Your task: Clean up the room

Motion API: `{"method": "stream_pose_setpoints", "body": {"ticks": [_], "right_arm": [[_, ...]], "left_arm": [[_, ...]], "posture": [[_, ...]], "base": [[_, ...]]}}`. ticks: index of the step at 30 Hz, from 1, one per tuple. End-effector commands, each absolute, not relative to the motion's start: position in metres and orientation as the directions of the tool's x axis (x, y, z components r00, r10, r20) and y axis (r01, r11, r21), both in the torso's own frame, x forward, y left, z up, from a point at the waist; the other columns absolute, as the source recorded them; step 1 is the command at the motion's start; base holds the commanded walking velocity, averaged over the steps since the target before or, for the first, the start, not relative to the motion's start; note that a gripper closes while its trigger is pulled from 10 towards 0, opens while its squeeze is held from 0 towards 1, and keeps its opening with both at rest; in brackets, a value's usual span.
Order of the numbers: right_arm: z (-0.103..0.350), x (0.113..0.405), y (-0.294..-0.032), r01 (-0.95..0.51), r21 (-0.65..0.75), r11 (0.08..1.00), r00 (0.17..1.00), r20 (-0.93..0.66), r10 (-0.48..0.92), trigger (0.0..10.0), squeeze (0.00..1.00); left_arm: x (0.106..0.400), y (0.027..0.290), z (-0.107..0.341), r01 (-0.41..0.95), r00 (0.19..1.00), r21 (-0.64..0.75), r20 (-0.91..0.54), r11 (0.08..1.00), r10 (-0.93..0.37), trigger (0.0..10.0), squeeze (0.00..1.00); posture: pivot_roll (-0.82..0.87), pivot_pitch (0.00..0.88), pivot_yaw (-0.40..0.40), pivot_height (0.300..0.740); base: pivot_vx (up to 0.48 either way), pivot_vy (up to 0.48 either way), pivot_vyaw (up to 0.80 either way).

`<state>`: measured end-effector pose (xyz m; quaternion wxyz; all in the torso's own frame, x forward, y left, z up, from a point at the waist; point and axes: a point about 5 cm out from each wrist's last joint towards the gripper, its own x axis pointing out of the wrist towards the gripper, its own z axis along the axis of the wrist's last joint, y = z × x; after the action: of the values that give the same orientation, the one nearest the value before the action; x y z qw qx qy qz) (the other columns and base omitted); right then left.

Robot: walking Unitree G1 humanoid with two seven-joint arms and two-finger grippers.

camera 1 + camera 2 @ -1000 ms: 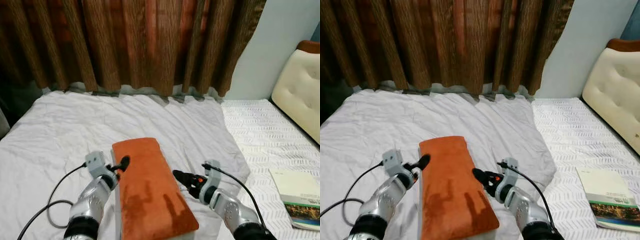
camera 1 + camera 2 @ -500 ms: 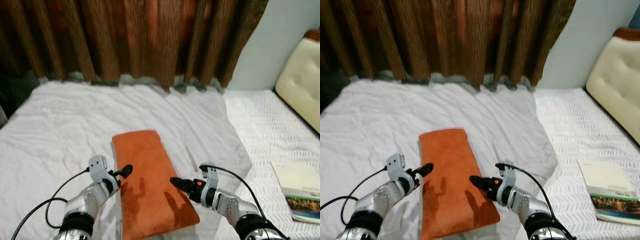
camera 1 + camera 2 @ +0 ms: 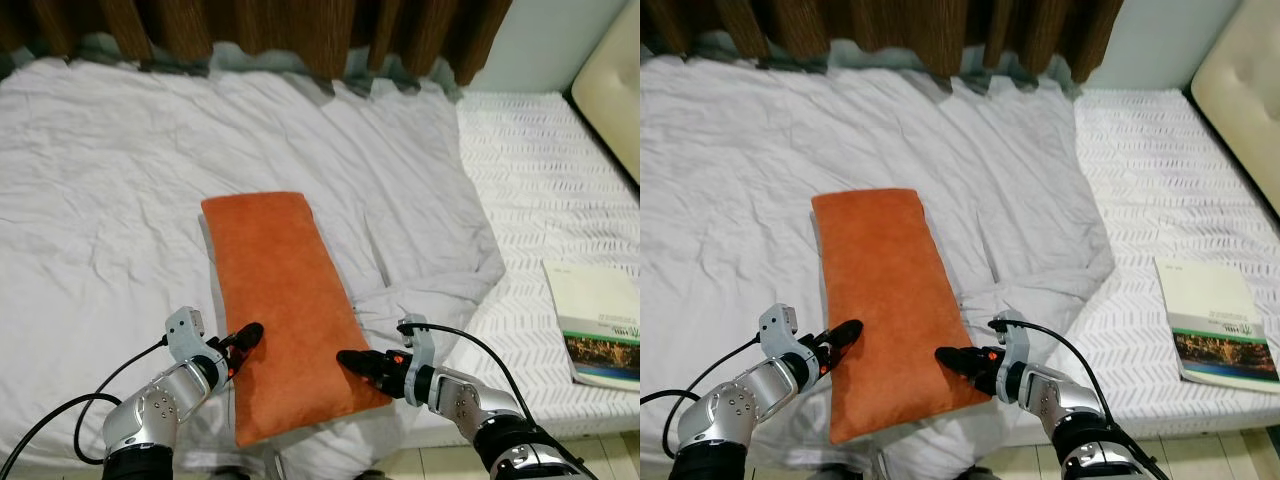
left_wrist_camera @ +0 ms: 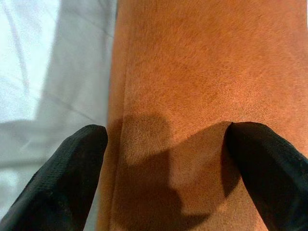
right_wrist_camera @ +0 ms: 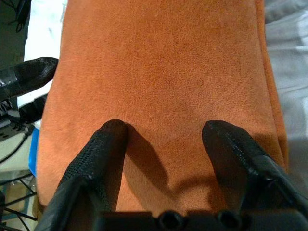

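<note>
An orange pillow [image 3: 283, 300] lies lengthwise on the white bed sheet [image 3: 110, 200], its near end at the bed's front edge. My left gripper [image 3: 243, 337] sits at the pillow's near left side, open, with one fingertip [image 4: 72, 168] over the sheet and the other over the orange fabric. My right gripper [image 3: 352, 360] is at the pillow's near right corner, open, both fingertips [image 5: 108, 139] resting just above the orange surface [image 5: 163, 72]. Neither holds the pillow.
A book [image 3: 598, 322] lies on the patterned mattress [image 3: 530, 180] at the right. A cream headboard cushion [image 3: 612, 80] is at the far right, brown curtains [image 3: 300, 25] along the back. The bed's front edge and floor [image 3: 420, 462] are just below my arms.
The camera has tilted down, so the whole scene sits higher in view. The pillow now lies flat on the bed; both grippers stay at its near end, lower and open.
</note>
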<state>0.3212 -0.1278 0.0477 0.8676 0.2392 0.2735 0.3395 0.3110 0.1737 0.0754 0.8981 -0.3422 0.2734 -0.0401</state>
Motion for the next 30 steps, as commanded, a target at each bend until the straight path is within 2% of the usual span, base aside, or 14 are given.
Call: {"method": "stream_pose_setpoints", "body": {"ticks": [1, 2, 8, 13, 17, 18, 19, 20, 21, 25, 30], "right_arm": [[0.037, 0.313, -0.126, -0.436, 0.629, 0.643, 0.598, -0.331, 0.73, 10.0, 0.0], [0.04, 0.318, -0.123, -0.429, 0.631, 0.646, 0.621, -0.313, 0.718, 10.0, 0.0], [0.044, 0.323, -0.111, -0.394, 0.67, 0.628, 0.648, -0.282, 0.707, 10.0, 0.0], [0.036, 0.321, -0.102, -0.28, 0.732, 0.621, 0.698, -0.289, 0.655, 10.0, 0.0], [0.031, 0.318, -0.099, -0.238, 0.736, 0.634, 0.715, -0.309, 0.627, 10.0, 0.0], [0.024, 0.315, -0.097, -0.168, 0.735, 0.656, 0.74, -0.345, 0.577, 0.0, 0.0], [0.024, 0.315, -0.097, -0.168, 0.735, 0.656, 0.74, -0.345, 0.577, 0.0, 0.0], [0.021, 0.313, -0.097, -0.132, 0.737, 0.663, 0.752, -0.361, 0.551, 0.0, 0.0], [0.018, 0.312, -0.097, -0.093, 0.742, 0.664, 0.763, -0.375, 0.526, 0.0, 0.0], [0.009, 0.306, -0.097, 0.032, 0.769, 0.639, 0.785, -0.415, 0.46, 0.0, 0.0], [0.005, 0.303, -0.097, 0.081, 0.774, 0.627, 0.798, -0.427, 0.425, 0.0, 0.0]], "left_arm": [[0.308, 0.169, 0.071, -0.133, 0.834, -0.658, -0.479, 0.741, -0.275, 10.0, 0.0], [0.314, 0.159, 0.07, -0.12, 0.826, -0.69, -0.468, 0.714, -0.314, 10.0, 0.0], [0.322, 0.144, 0.066, -0.098, 0.807, -0.713, -0.465, 0.694, -0.364, 10.0, 0.0], [0.316, 0.137, 0.04, -0.138, 0.756, -0.654, -0.555, 0.744, -0.348, 10.0, 0.0], [0.313, 0.138, 0.031, -0.157, 0.744, -0.632, -0.581, 0.759, -0.329, 10.0, 0.0], [0.311, 0.14, 0.025, -0.166, 0.739, -0.603, -0.6, 0.78, -0.307, 5.1, 0.0], [0.311, 0.14, 0.025, -0.166, 0.739, -0.603, -0.6, 0.78, -0.307, 5.1, 0.0], [0.311, 0.141, 0.022, -0.173, 0.738, -0.587, -0.609, 0.791, -0.291, 0.4, 0.0], [0.31, 0.142, 0.021, -0.176, 0.737, -0.581, -0.613, 0.795, -0.284, 0.0, 0.0], [0.31, 0.145, 0.016, -0.157, 0.735, -0.535, -0.625, 0.83, -0.264, 0.0, 0.0], [0.311, 0.143, 0.015, -0.115, 0.741, -0.509, -0.616, 0.853, -0.268, 0.0, 0.0]], "posture": [[0.0, 0.457, -0.113, 0.74], [0.0, 0.456, -0.114, 0.74], [-0.01, 0.447, -0.112, 0.74], [-0.01, 0.442, -0.11, 0.74], [-0.01, 0.442, -0.109, 0.74], [0.0, 0.446, -0.108, 0.74], [0.0, 0.446, -0.108, 0.74], [0.0, 0.446, -0.108, 0.74], [0.0, 0.449, -0.107, 0.74], [0.01, 0.461, -0.1, 0.74], [0.03, 0.475, -0.089, 0.74]], "base": [[0.0, 0.0, 0.0], [0.0, 0.0, 0.0], [0.0, 0.0, 0.0], [0.0, 0.0, 0.0], [0.0, 0.0, 0.0], [0.0, 0.0, 0.0], [0.0, 0.0, 0.0], [0.0, 0.0, 0.0], [0.0, 0.0, 0.0], [0.0, 0.0, 0.0], [0.0, 0.0, 0.0]]}}
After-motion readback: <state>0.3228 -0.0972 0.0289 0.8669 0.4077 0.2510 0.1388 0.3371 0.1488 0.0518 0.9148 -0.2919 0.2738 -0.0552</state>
